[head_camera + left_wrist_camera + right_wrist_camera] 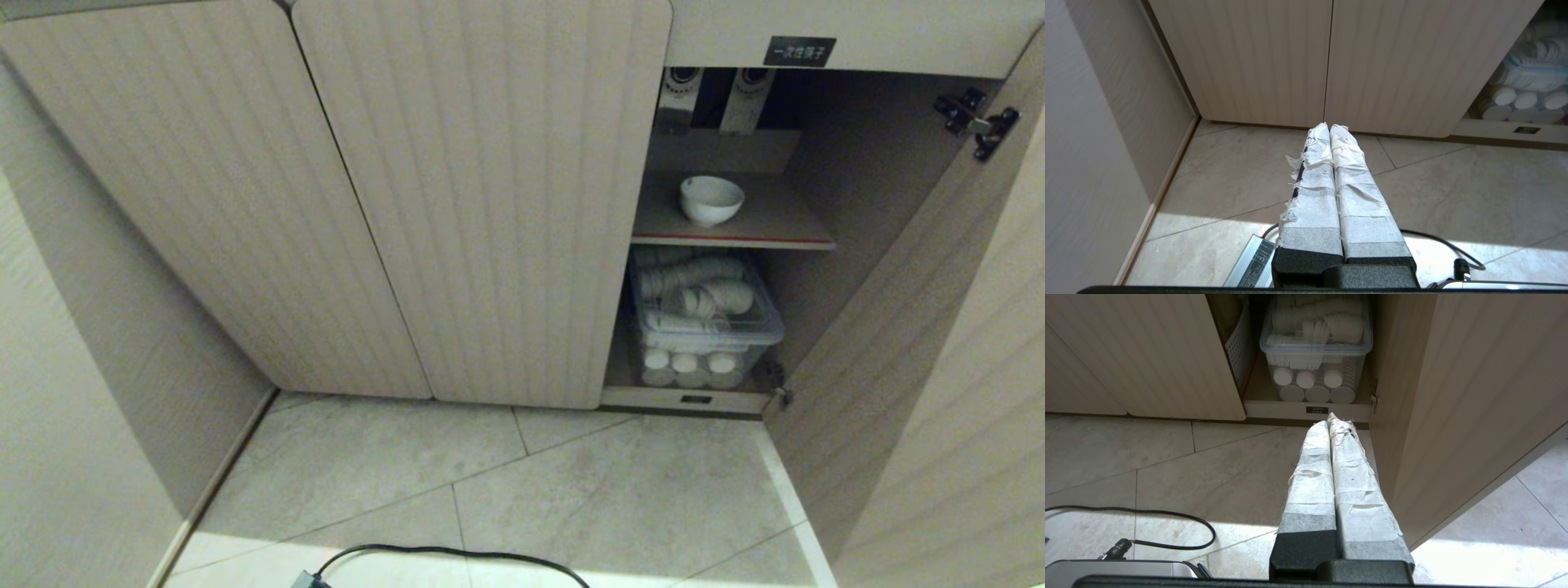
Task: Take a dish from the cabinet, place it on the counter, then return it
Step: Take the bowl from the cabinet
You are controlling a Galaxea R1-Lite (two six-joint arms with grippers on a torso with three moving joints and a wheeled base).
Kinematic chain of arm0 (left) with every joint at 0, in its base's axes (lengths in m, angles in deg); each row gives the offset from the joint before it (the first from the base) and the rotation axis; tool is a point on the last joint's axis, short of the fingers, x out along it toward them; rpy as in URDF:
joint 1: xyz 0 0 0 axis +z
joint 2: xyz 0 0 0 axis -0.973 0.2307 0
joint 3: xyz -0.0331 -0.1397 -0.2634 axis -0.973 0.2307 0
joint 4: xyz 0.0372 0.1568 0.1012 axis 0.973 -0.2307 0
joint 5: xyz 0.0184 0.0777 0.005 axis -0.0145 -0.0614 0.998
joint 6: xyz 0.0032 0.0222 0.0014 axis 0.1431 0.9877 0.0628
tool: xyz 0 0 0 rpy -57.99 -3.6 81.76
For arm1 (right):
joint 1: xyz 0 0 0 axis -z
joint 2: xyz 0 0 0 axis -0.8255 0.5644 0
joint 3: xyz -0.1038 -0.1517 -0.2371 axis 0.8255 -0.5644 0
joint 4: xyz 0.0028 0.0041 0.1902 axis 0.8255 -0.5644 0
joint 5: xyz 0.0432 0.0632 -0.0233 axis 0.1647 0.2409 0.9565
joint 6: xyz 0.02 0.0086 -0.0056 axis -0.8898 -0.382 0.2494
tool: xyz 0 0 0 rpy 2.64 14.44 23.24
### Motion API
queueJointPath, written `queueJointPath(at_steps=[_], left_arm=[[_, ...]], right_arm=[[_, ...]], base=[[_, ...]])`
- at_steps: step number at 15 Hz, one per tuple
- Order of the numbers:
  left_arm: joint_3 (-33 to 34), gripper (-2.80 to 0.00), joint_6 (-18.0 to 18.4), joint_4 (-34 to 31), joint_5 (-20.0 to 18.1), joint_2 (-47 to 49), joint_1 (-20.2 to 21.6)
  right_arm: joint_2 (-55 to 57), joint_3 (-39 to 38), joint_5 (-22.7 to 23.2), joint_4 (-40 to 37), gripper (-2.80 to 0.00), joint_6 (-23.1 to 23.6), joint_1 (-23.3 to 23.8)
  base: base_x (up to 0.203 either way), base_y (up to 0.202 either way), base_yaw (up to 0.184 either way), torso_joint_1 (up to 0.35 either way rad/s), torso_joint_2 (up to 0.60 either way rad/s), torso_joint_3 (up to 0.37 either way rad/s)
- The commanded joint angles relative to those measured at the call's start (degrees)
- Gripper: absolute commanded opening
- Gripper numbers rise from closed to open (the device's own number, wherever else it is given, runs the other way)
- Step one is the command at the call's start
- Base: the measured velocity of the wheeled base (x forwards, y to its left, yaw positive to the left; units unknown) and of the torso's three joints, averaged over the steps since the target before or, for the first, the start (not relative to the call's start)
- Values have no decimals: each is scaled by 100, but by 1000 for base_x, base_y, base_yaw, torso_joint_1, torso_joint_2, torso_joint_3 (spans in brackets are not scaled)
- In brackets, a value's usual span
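White bowl (711, 199) upright on red-edged shelf (759, 229) in open cabinet (482, 204), beyond right claw (1333, 418). Both claws pinched together, empty; left claw (1329, 126) faces closed doors. Black label (799, 51) reads 一次性筷子.

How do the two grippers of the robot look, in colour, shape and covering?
The left gripper and the right gripper look alike: two long, flat fingers tapering toward rounded tips, wrapped in white, wrinkled tape with frayed edges. A grey band follows lower down, then a black, rough base block. No markings are visible on either.
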State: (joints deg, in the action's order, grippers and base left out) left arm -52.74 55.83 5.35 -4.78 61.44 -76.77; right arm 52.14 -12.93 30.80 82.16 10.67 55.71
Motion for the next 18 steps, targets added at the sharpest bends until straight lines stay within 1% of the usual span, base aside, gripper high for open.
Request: queueJointPath(at_steps=[1,11,12,18], left_arm=[[-1,-280,-1,4,5,-2,2],[-1,-280,-1,4,5,-2,2],[-1,-280,-1,4,5,-2,2],[-1,-280,-10,4,5,-2,2]], right_arm=[[7,0,2,3,-280,0,1],[7,0,2,3,-280,0,1],[7,0,2,3,-280,0,1],[7,0,2,3,-280,0,1]], base=[[0,0,0,0,0,0],[185,0,1,3,2,2],[114,0,4,17,2,0],[0,0,0,0,0,0]])
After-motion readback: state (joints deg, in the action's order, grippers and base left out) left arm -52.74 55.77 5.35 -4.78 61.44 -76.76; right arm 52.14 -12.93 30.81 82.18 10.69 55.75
